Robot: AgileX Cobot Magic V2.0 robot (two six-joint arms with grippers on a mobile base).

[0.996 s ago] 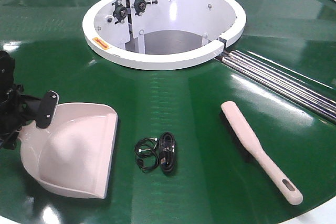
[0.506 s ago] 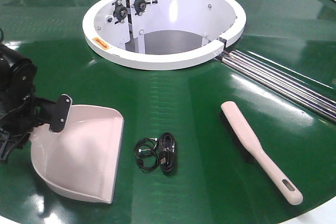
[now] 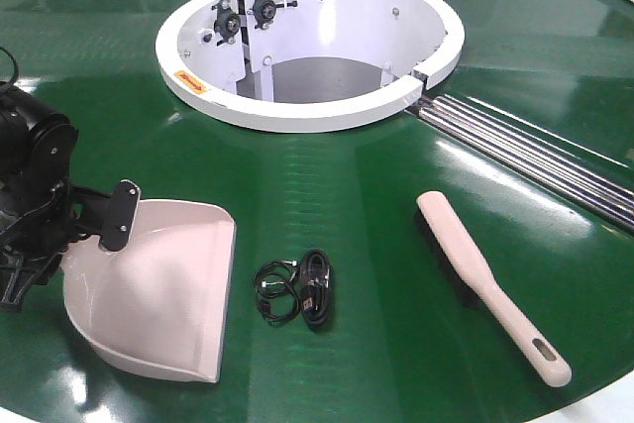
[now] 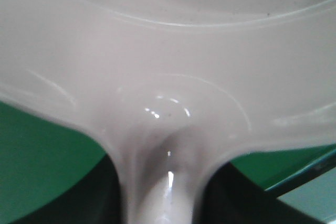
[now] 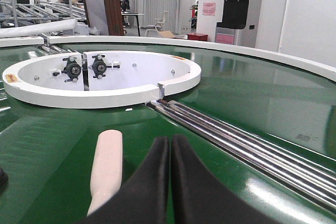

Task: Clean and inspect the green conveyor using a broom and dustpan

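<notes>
Dustpan (image 3: 158,289) in left fingers (image 3: 119,217)

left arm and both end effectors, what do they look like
The left arm is black, with a bulky rounded wrist housing and a black cable looping above it. The left end effector has a flat black rectangular finger with small pale screws. The right end effector has two black tapered fingers.

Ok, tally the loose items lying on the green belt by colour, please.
Pale pink: 2, the dustpan and the broom
Black: 1, the coiled cable
Total: 3
</notes>
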